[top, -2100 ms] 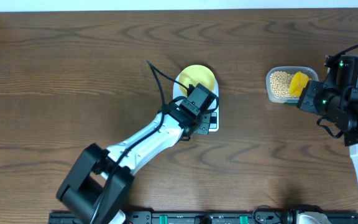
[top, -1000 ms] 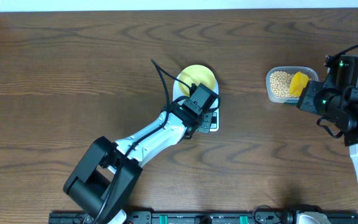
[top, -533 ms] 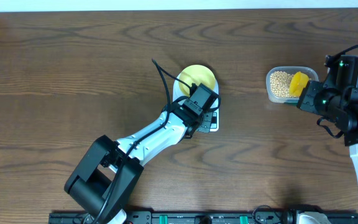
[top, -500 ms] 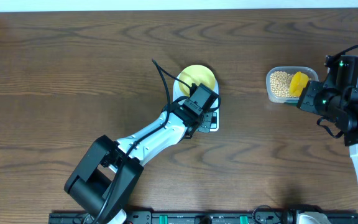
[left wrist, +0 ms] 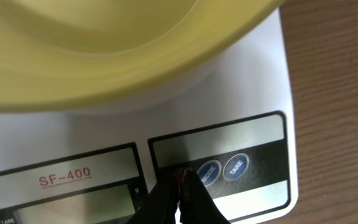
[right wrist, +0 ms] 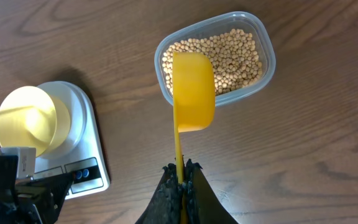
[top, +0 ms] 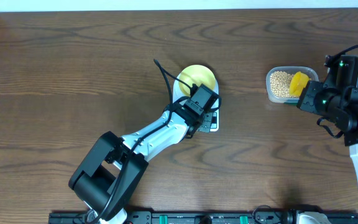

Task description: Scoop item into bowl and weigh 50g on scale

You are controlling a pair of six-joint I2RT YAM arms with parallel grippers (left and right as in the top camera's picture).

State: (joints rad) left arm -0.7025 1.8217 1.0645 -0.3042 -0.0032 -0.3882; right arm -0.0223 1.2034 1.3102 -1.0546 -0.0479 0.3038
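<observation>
Your left gripper (left wrist: 180,186): jaws closed, holding nothing, tips at the button panel of the scale (left wrist: 253,87)
Bowl (left wrist: 104,50): you see it on the scale
Your right gripper (right wrist: 182,180): closed on the handle of the yellow scoop (right wrist: 193,93)
Beans (right wrist: 235,56): in the clear tub (right wrist: 270,59), partly under the scoop

Dark wood table (right wrist: 303,143); white scale (right wrist: 91,140) near centre, clear plastic tub (right wrist: 263,37) well apart, right.

Red "SF-400" printed on the scale (left wrist: 253,93) above its display (left wrist: 73,200), "TARE" lettered on one blue button (left wrist: 236,167), neighbouring button (left wrist: 209,172) lettering unreadable.
</observation>
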